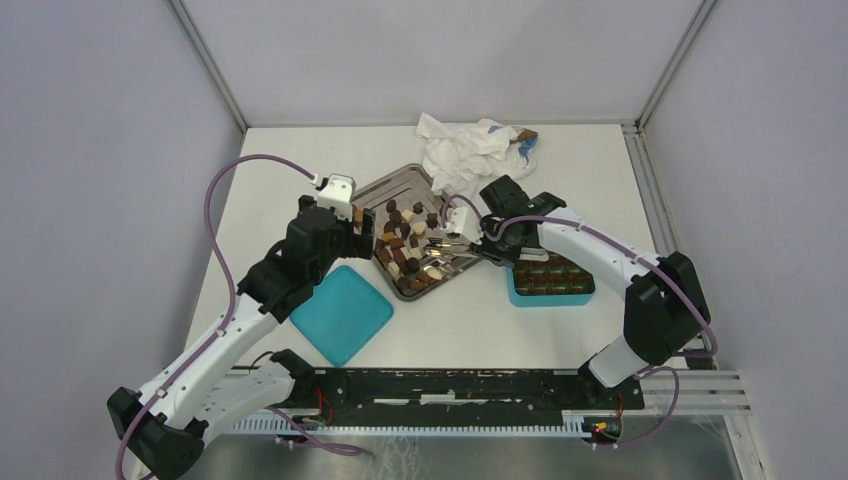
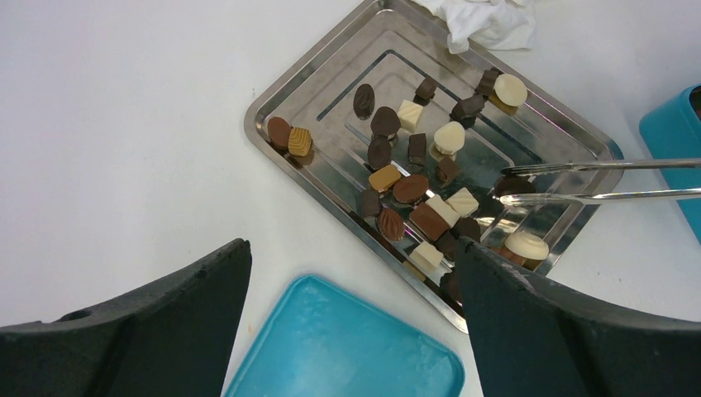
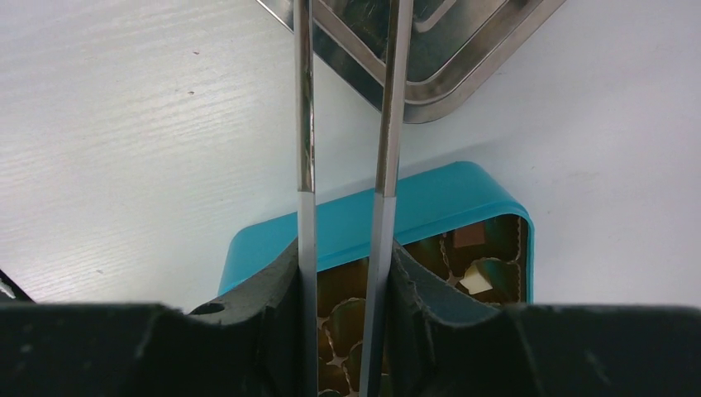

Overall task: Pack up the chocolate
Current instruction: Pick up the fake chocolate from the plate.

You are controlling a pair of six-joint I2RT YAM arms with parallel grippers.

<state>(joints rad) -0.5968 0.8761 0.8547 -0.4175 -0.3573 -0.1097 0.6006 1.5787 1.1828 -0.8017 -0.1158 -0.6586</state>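
The chocolate [image 2: 411, 188] lies loose on the tray [image 2: 331, 78], one dark piece [image 2: 514, 185] at its 3 o'clock side straddled by tweezers [image 2: 595, 197] clamped in the right gripper [image 3: 345, 273]. The left gripper [image 2: 351, 331] is held wide apart and empty at 9 o'clock. A pick is judged in hand: a squeeze, a lift and carriage to the teal box [image 3: 430, 203] at 4 o'clock are called for.

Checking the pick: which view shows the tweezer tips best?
Left wrist view: both tips of the tweezers show over the tray, flanking a dark chocolate. The right wrist view cuts the tips off at its top edge; the top view shows them tiny.
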